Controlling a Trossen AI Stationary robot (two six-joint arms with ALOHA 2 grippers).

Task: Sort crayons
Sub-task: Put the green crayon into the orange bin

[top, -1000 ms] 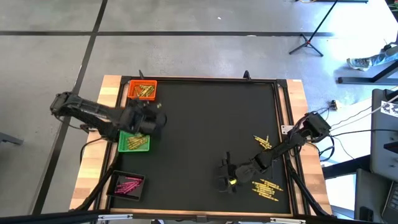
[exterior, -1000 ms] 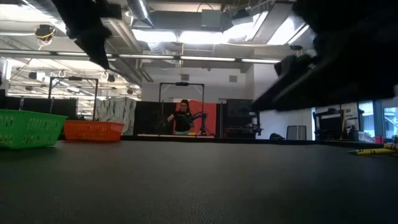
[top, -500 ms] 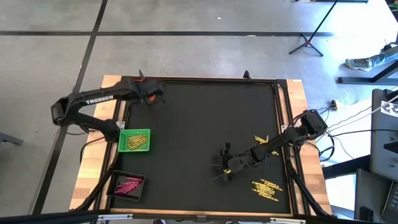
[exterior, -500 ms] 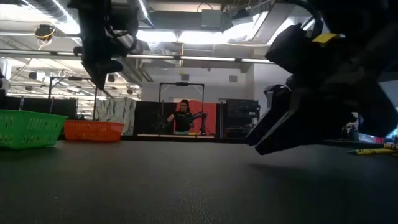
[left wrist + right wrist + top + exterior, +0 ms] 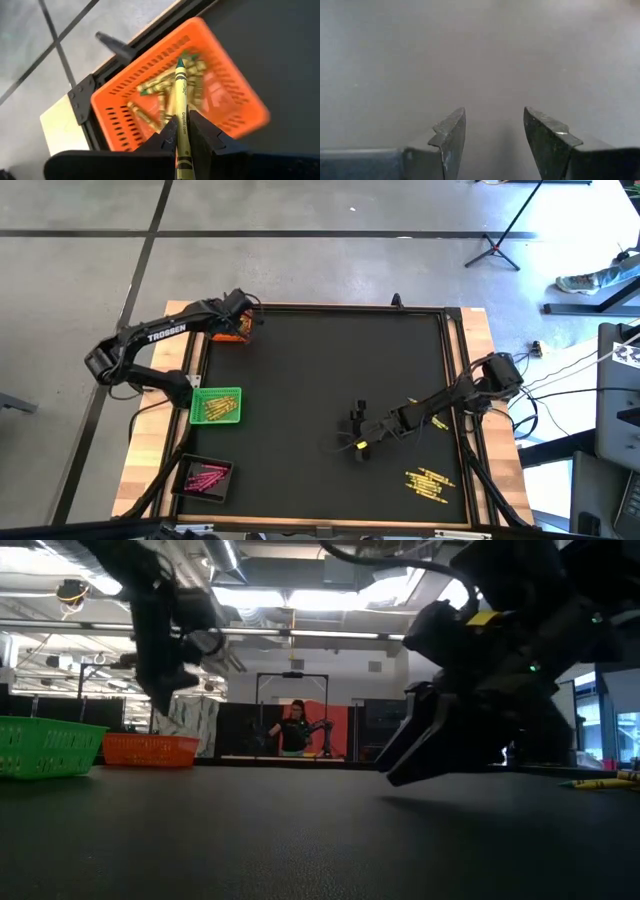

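My left gripper [image 5: 181, 134] hangs over the orange tray [image 5: 226, 330] at the table's far left corner, shut on an olive-gold crayon [image 5: 179, 95]. The crayon's tip points over several gold crayons lying in that tray [image 5: 115, 117]. A green tray [image 5: 216, 407] holds yellowish crayons and a black tray [image 5: 205, 477] holds pink ones. Loose yellow crayons [image 5: 428, 483] lie at the near right. My right gripper [image 5: 355, 436] stands open just above the mat near its middle, with nothing between its fingers [image 5: 451, 135]. My left gripper pinches the olive-gold crayon between its two fingers at its lower half [image 5: 182, 127]. The crayon lies along the fingers and sticks out past their tips. It slants down from above and is lifted clear above the orange tray.
The three trays stand in a row along the mat's left edge. A few more yellow crayons [image 5: 438, 423] lie beside my right arm. Most of the black mat [image 5: 320, 370] between the arms is bare. A person sits far behind the table [image 5: 294, 728].
My left gripper has swung with the crayon from beside the green tray toward the far edge and now hangs over the orange tray, having turned on the way. My right gripper has moved a little toward the far edge and stayed open.
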